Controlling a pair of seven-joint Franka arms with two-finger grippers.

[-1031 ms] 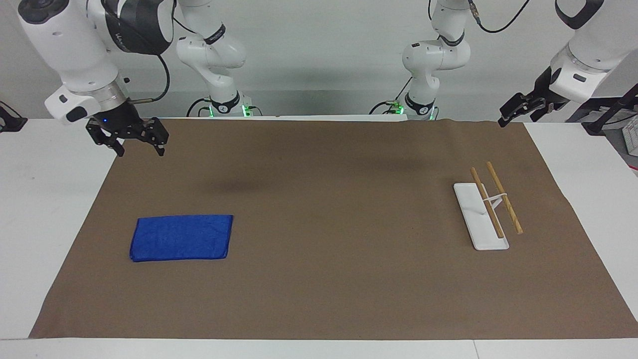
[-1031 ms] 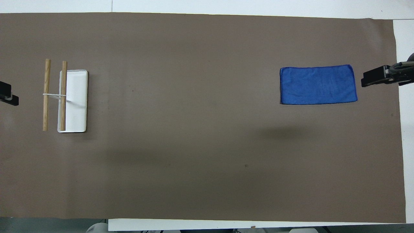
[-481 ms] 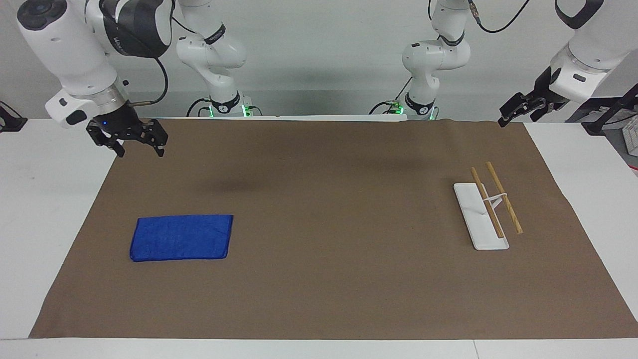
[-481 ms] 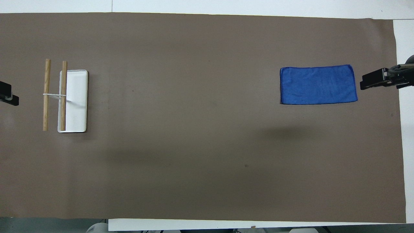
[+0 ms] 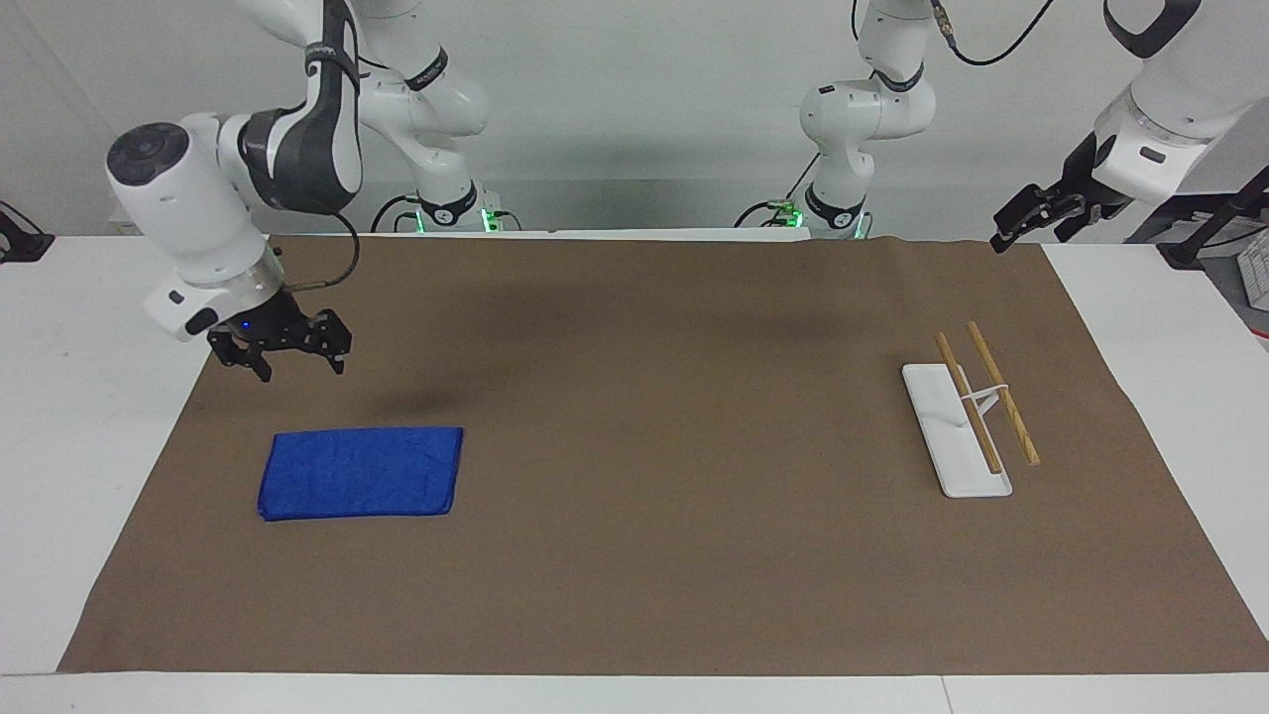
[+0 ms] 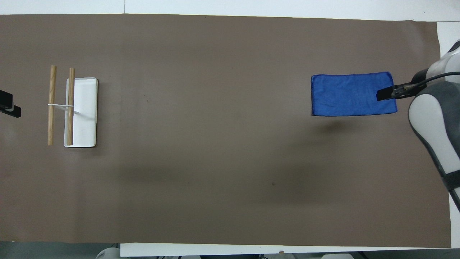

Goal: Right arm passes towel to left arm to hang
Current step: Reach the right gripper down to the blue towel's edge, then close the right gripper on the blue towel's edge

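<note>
The blue towel (image 5: pixel 360 472) lies flat on the brown mat toward the right arm's end of the table; it also shows in the overhead view (image 6: pixel 354 94). My right gripper (image 5: pixel 302 372), with its blue light, is open and empty. It hangs in the air, clear of the towel. In the overhead view it (image 6: pixel 384 94) covers the towel's end toward the right arm's end of the table. My left gripper (image 5: pixel 1027 241) waits, open and empty, raised at the mat's corner at the left arm's end; only its tip shows in the overhead view (image 6: pixel 9 106).
A towel rack with a white base (image 5: pixel 942 426) and two wooden rods (image 5: pixel 1003 393) stands on the mat toward the left arm's end; it also shows in the overhead view (image 6: pixel 86 111). The brown mat (image 5: pixel 654 397) covers most of the white table.
My right gripper has dropped lower and moved in over the towel's end, its arm now bent down into the overhead view. The towel, the rack and the left arm have not moved.
</note>
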